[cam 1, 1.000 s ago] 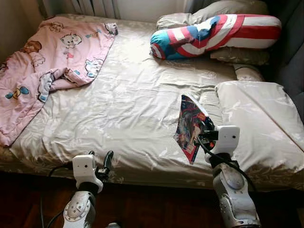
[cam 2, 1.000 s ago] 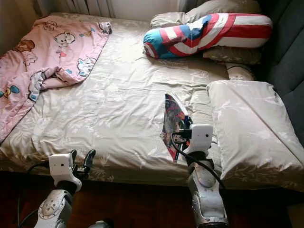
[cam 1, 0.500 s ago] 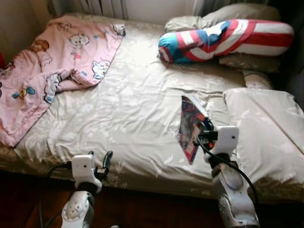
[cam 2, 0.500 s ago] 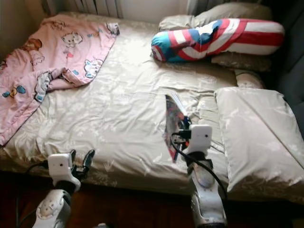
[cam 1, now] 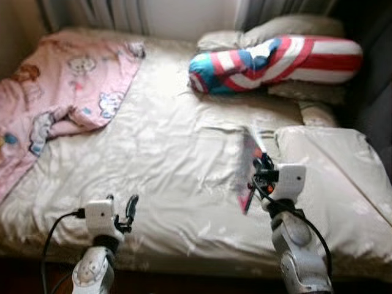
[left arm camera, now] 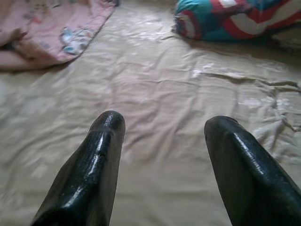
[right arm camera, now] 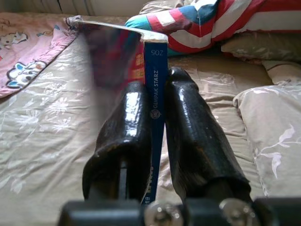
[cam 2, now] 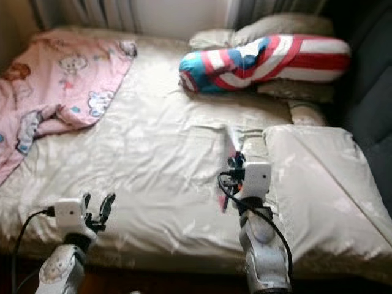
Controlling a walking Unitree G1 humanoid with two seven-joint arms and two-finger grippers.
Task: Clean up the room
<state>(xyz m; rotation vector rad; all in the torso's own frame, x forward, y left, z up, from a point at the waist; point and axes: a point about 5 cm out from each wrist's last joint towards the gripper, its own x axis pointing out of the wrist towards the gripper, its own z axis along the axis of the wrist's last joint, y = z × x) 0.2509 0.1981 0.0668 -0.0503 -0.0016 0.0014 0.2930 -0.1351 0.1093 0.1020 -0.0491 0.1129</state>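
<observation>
A thin book (right arm camera: 155, 101) with a blue spine stands on edge above the bed, pinched between the two black fingers (right arm camera: 123, 141) of the right hand (cam 1: 260, 171). The fingers press flat on both covers at the spine, and the colourful front cover fans slightly away from them. In the head views the book sits at about 4 o'clock from the bed's middle, just beside the near edge of a large beige pillow (cam 1: 331, 171), which lies at 3 o'clock.

The left hand (cam 1: 122, 211) hovers low over the front edge of the bed at about 7 o'clock, its fingers (left arm camera: 96, 165) spread wide with nothing between them, only wrinkled sheet below.

The bed (cam 1: 171, 153) is covered in a beige floral sheet. A pink cartoon-print blanket (cam 1: 67, 86) lies crumpled at 10 o'clock, spilling over the far left side. At 1 o'clock a red, white and blue striped bolster (cam 1: 275, 58) rests across grey-beige pillows (cam 1: 288, 27) by the headboard end, well apart from the book. Curtains (cam 1: 116, 12) hang beyond the far edge at 12 o'clock.
</observation>
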